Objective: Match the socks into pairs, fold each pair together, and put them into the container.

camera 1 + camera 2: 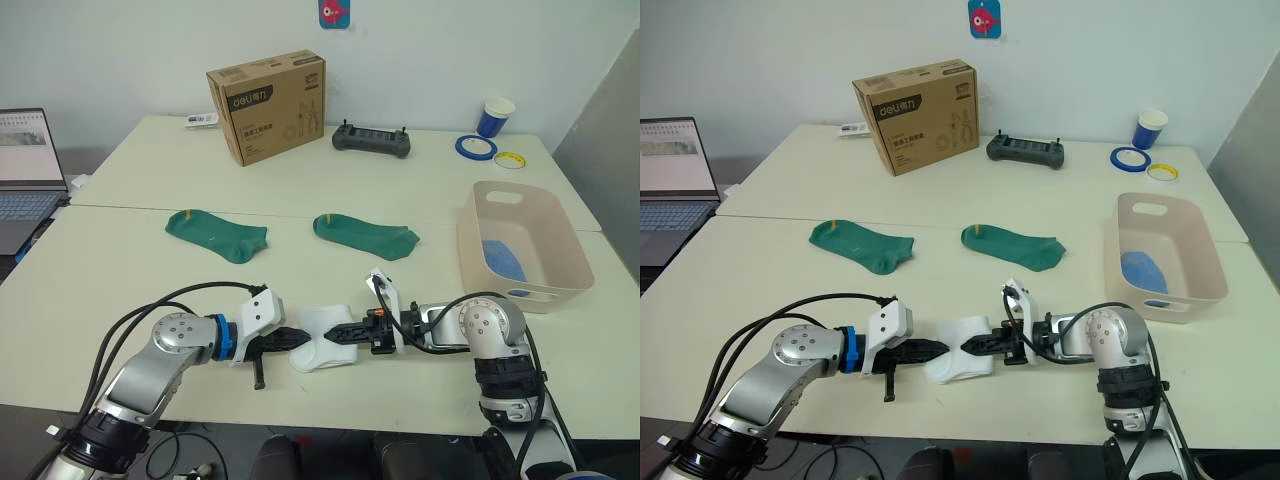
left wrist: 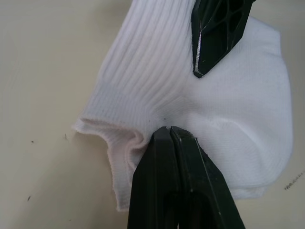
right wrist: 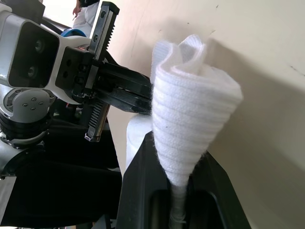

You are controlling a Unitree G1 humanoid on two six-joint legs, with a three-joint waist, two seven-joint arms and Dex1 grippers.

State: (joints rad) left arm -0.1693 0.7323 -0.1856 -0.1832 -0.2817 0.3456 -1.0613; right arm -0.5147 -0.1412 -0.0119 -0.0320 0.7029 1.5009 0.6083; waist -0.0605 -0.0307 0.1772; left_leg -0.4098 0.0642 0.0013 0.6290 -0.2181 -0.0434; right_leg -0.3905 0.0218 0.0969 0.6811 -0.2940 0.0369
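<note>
While both arms meet at the near table edge in the left eye view, the left gripper point(image 1: 287, 339) and right gripper point(image 1: 338, 334) pinch the white socks point(image 1: 322, 350); folding is in hand. In the left wrist view, its fingers point(image 2: 171, 157) are pressed together on the cloth. In the right wrist view, the cloth sits clamped between that claw's jaws. Next comes, I judge, opening the left gripper to release the cloth.

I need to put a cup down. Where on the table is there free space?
Free: between the cardboard box and the two green socks. Crowded: the near edge, where both grippers hold the white sock.

Both grippers point(image 1: 300, 338) point(image 1: 335, 335) clamped, facing
</note>
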